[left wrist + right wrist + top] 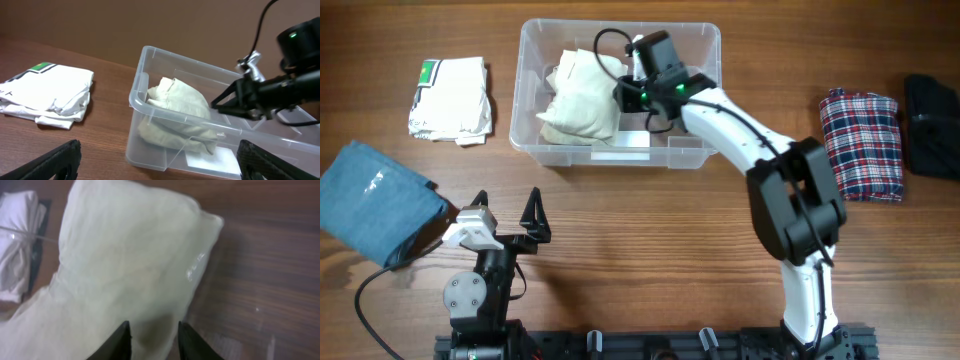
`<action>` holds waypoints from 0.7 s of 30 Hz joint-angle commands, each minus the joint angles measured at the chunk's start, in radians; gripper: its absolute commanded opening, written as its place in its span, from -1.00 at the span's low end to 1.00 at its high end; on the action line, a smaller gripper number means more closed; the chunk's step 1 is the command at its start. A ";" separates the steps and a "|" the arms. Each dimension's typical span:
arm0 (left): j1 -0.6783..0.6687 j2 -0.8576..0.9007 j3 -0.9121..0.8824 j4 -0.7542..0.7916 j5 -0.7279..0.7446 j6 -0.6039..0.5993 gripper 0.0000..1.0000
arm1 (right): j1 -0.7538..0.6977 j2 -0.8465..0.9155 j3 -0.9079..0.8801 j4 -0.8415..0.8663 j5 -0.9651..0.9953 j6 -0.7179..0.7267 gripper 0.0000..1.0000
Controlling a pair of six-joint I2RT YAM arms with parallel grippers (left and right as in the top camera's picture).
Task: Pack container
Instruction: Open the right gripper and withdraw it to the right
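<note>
1 container (680,158) holds 1 cream garment (578,98), 4 folded garments (450,98) outside; right gripper (152,340) slightly parted above the cream one, left gripper (507,212) spread wide, both empty.

Looked like a robotics lab's test bench: wood-grain table (640,240) before a plain brown wall (150,20), robot arms (790,200) mounted on a black rail (650,345) at its edge, folded garments (450,98) spaced around a clear container (570,155).
</note>
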 commanded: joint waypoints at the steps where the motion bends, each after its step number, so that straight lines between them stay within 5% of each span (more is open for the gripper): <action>1: 0.008 -0.007 -0.005 -0.003 0.011 0.020 0.99 | -0.074 -0.159 0.081 -0.101 -0.022 -0.067 -0.15; 5: 0.008 -0.007 -0.005 -0.003 0.011 0.020 0.99 | -0.172 -0.310 0.130 -0.283 -0.021 -0.140 0.28; 8: 0.008 -0.007 -0.005 -0.003 0.011 0.021 1.00 | -0.308 -0.444 0.134 -0.409 0.002 -0.181 0.99; 14: 0.008 -0.007 -0.005 -0.003 0.012 0.021 1.00 | -0.719 -0.529 0.129 -0.615 -0.014 -0.223 1.00; 21: 0.008 -0.007 -0.005 -0.003 0.012 0.021 1.00 | -0.977 -0.405 0.044 -0.680 0.027 -0.315 1.00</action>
